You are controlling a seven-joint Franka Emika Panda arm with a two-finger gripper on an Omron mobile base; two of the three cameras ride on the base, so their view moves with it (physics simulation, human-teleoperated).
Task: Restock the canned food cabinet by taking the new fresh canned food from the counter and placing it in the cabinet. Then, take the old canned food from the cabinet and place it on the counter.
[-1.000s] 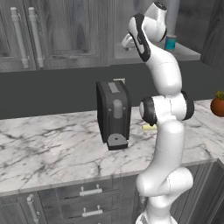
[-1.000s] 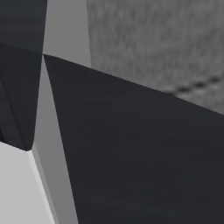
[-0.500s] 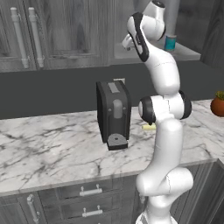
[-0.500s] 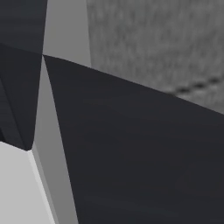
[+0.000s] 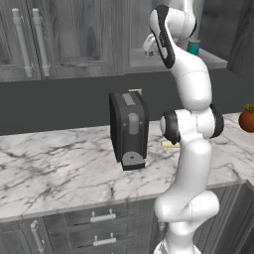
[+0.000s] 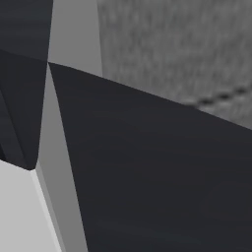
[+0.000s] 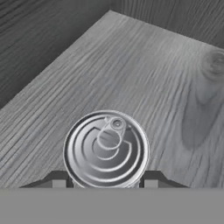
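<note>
Looking along the pincer [image 7: 105,183], we see a can [image 7: 105,148] from above, its silver pull-tab lid between the two dark fingertips, over the grey wood-grain shelf [image 7: 144,74] of the cabinet [image 5: 74,39]. The tips sit tight against the can's sides, so we judge the pincer to be pinching the can, not spread.

Risks from here, as we judge them:
- Releasing while the can is above the shelf or tilted could make it drop, tip and roll toward the shelf edge.
- Pulling the hand back before the tips part fully could drag the can along.
- The upper arm is close to the cabinet opening, so a wide swing could strike a door or the coffee machine [image 5: 128,130] on the worktop [image 5: 59,168].

The hand view gives the lid and grip, but not the can's height above the shelf. In the left base view a teal can [image 5: 194,47] stands on the shelf just beside the arm, above and right of the coffee machine; the right base view gives dark blurred panels, too close to read.
</note>
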